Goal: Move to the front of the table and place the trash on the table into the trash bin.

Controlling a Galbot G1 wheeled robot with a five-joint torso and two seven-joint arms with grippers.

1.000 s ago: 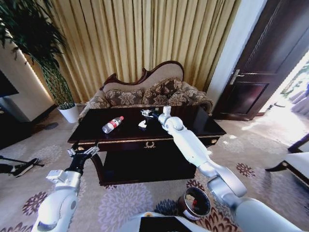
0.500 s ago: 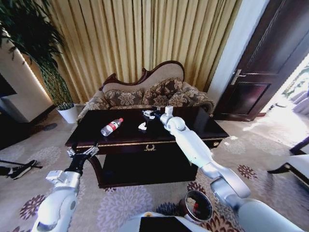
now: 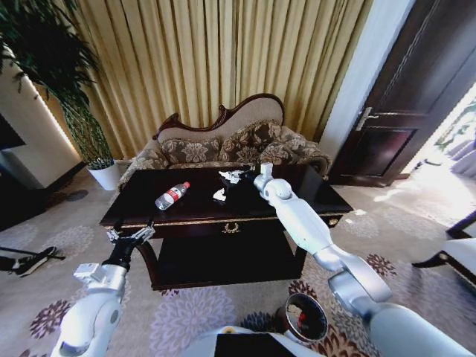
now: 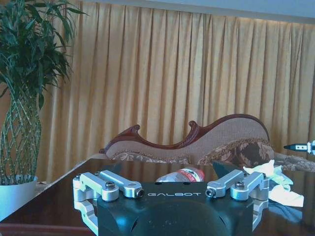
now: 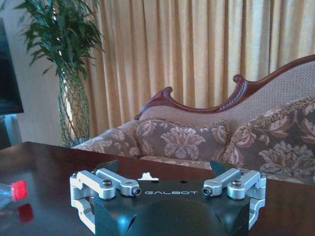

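The dark glossy table stands in front of me. On it lie a clear bottle with a red label and two white paper wads, one near the middle and one farther back. My right arm reaches over the table, and its gripper is open near the far wad, a bit of which shows between the fingers. My left gripper hangs open, low by the table's front left corner. The trash bin stands on the carpet under my right arm.
A carved floral sofa sits behind the table before gold curtains. A potted plant stands at the back left and a dark door at the right. Patterned carpet surrounds the table, and its lower shelf is dark.
The whole head view has shifted a little, so the camera moved. My right gripper has moved sideways, near the far wad, and the left arm keeps its low pose.
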